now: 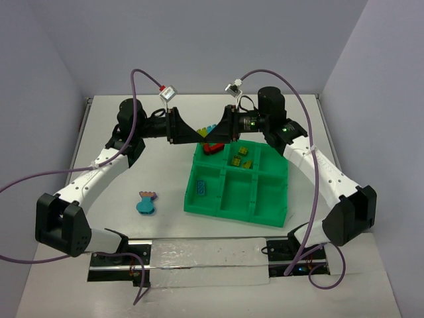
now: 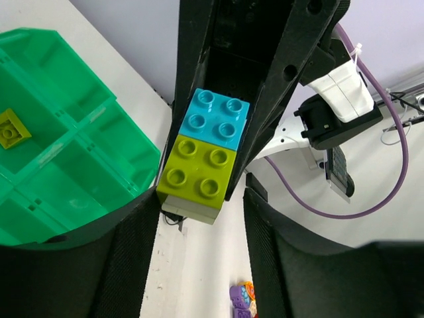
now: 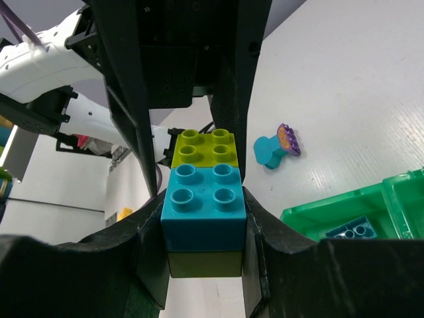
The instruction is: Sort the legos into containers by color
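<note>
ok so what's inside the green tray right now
Red bricks in the far-left compartment, yellow-green bricks in the far-middle one, a blue brick in the near-left one. The left gripper and right gripper cover the far-left corner of the tray, so part of it is hidden.

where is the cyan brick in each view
top external: cyan brick centre, just above the far edge of the green tray
left wrist: cyan brick upper centre, above the yellow-green brick
right wrist: cyan brick centre, below the yellow-green brick
shared landmark: the green tray, in all three
</note>
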